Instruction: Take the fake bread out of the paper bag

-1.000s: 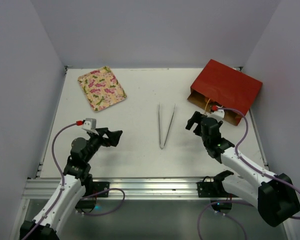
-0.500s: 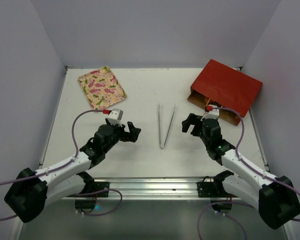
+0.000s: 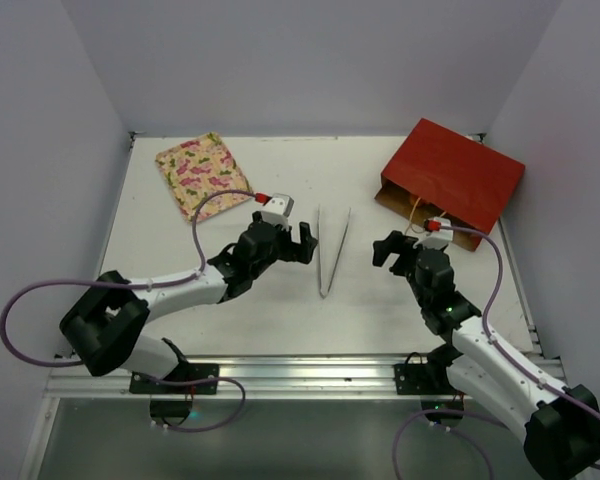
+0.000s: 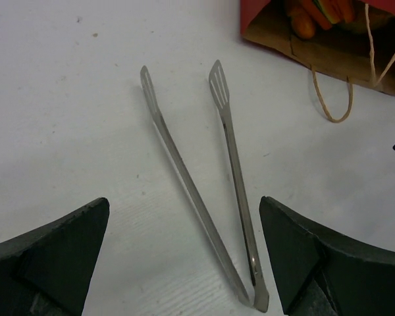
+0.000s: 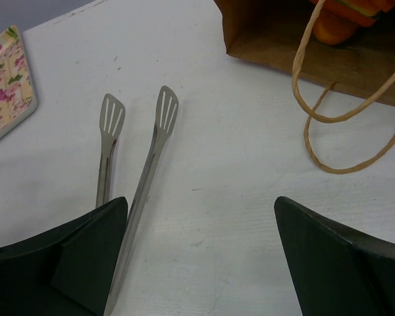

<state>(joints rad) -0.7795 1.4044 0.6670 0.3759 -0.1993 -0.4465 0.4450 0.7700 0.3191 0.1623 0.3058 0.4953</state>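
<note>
The dark-red paper bag point(image 3: 455, 180) lies flat at the back right with its brown mouth facing the arms. One cord handle lies on the table; the other hangs in front of the mouth. Orange fake bread pieces point(image 4: 303, 16) show inside the mouth, and also in the right wrist view point(image 5: 342, 23); most pieces are hidden in the bag. My left gripper point(image 3: 298, 240) is open and empty, just left of the metal tongs point(image 3: 330, 250), with the tongs' joined end between its jaws in the left wrist view point(image 4: 184, 217). My right gripper point(image 3: 388, 250) is open and empty, between the tongs and the bag mouth.
The pink-and-green floral tray point(image 3: 203, 175) sits at the back left. The tongs point(image 5: 145, 178) lie open in a V mid-table, with the slotted tips pointing to the back. The walls stand close on the left, back and right.
My left arm has swung from the front left across to the tongs. My right gripper has shifted slightly, staying near the bag mouth. Both stay open.
</note>
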